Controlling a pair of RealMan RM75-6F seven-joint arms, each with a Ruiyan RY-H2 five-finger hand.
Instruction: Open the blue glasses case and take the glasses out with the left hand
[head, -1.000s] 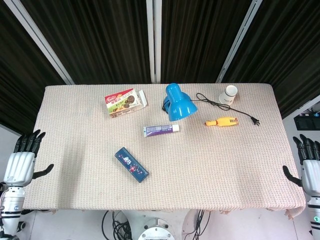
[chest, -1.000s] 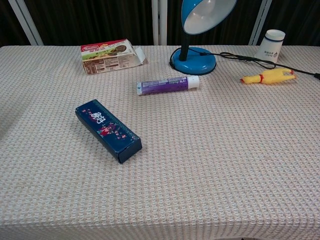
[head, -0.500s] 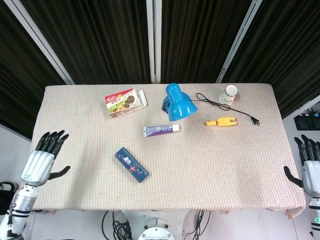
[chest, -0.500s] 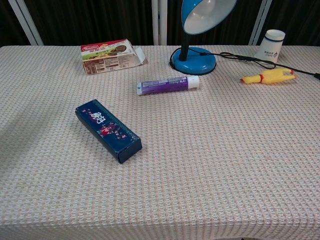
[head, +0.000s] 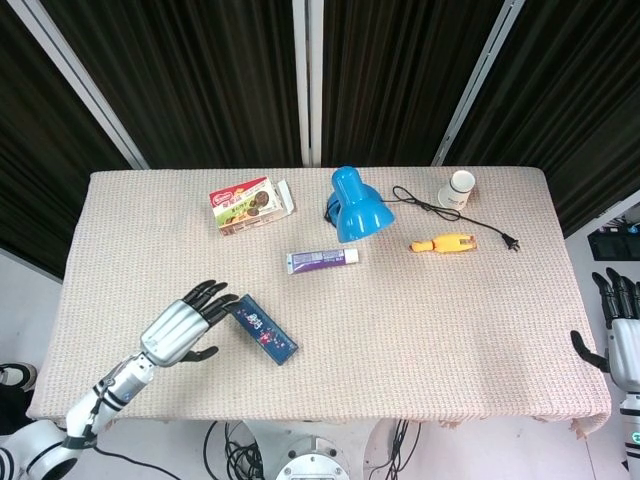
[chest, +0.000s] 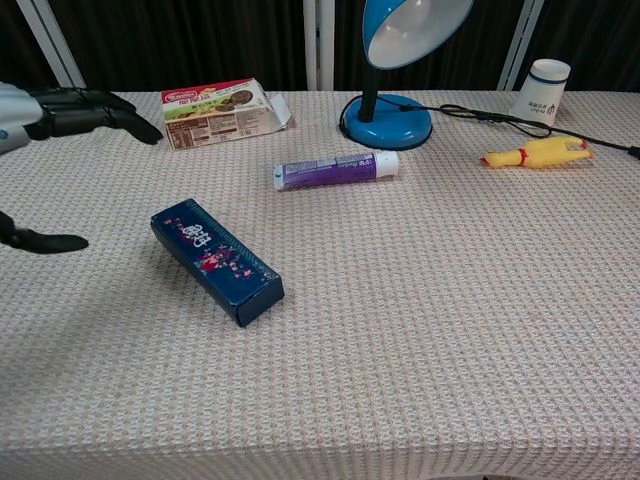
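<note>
Left hand (head: 180, 332) has swung in over the bench (head: 450, 330) from its left edge; fingers (head: 212, 298) spread and empty, tips just beside the closed blue glasses case (head: 263, 328) lying front-left; right hand (head: 622, 345) hangs off the right edge, fingers apart, holding nothing.

A blue desk lamp (head: 358, 206) stands at the table's (head: 450, 320) far side, between a biscuit box (head: 249, 204) and a paper cup (head: 458, 187); nearer lie a purple tube (head: 322, 261) and a yellow rubber chicken (head: 445, 243).

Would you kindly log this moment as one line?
phase: approach | left hand: open beside closed blue glasses case | right hand: open at table edge
</note>
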